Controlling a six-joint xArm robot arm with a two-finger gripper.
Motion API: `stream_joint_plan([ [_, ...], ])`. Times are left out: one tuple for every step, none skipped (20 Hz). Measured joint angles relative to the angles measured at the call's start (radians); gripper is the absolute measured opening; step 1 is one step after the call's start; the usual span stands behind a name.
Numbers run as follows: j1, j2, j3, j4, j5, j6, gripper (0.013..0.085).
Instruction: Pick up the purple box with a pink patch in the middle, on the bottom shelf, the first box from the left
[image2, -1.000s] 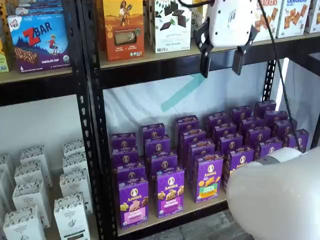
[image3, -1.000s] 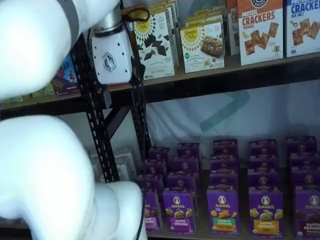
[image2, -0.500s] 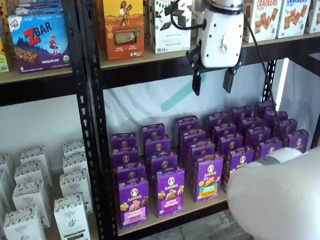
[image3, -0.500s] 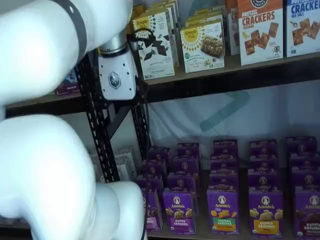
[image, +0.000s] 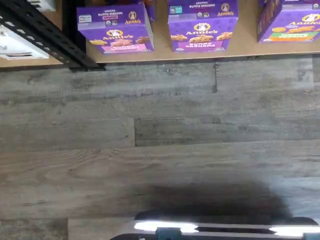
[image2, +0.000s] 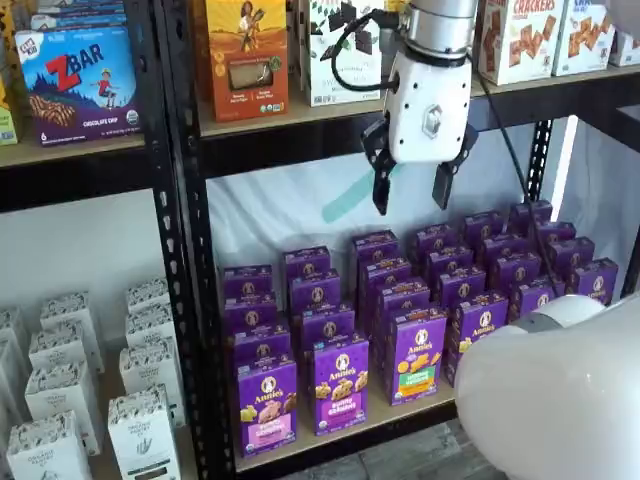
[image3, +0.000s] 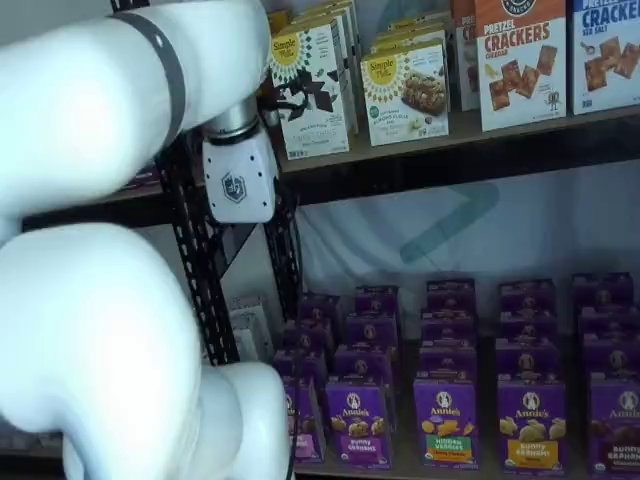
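approach phase here: the gripper (image2: 412, 183) hangs in front of the upper beam, fingers spread wide with a clear gap and nothing between them, well above the purple rows. the purple box (image2: 266, 405) stands at the front left corner of the bottom shelf (image2: 375, 423), just beside the black upright (image2: 195, 250), pink patch facing out, untouched. next move, i'd say, calls for coming down and to the left, squaring the fingers to the carton's sides without clipping the upright or the neighbour box (image2: 341, 383). the wrist view looks down on the wood floor (image: 160, 140) and catches the purple box (image: 115, 27) at the shelf lip with its neighbour close by. in a shelf view the white arm (image3: 100, 250) hides that box partly; only the gripper's body shows, no fingers.
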Motion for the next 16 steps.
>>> stream_joint_plan([
  [0.006, 0.003, 0.007, -0.002, -0.011, 0.005, 0.085],
  [0.016, 0.007, 0.016, -0.009, -0.025, 0.015, 0.085],
  [0.019, 0.008, 0.018, -0.011, -0.029, 0.018, 0.085],
  [0.026, 0.009, 0.024, -0.019, -0.039, 0.026, 0.085],
  [0.03, 0.011, 0.031, -0.019, -0.052, 0.029, 0.085],
  [0.034, 0.013, 0.046, -0.011, -0.08, 0.031, 0.085],
  [0.036, 0.014, 0.051, -0.009, -0.093, 0.032, 0.085],
  [0.039, 0.016, 0.056, -0.008, -0.104, 0.034, 0.085],
  [0.046, 0.024, 0.063, -0.012, -0.12, 0.04, 0.085],
  [0.053, 0.031, 0.069, -0.017, -0.134, 0.047, 0.085],
  [0.058, 0.037, 0.076, -0.02, -0.149, 0.052, 0.085],
  [0.064, 0.047, 0.084, -0.022, -0.167, 0.058, 0.085],
  [0.07, 0.056, 0.089, -0.027, -0.179, 0.065, 0.085],
  [0.075, 0.066, 0.092, -0.032, -0.188, 0.07, 0.085],
  [0.081, 0.082, 0.095, -0.039, -0.197, 0.078, 0.085],
  [0.084, 0.092, 0.098, -0.041, -0.205, 0.082, 0.085],
])
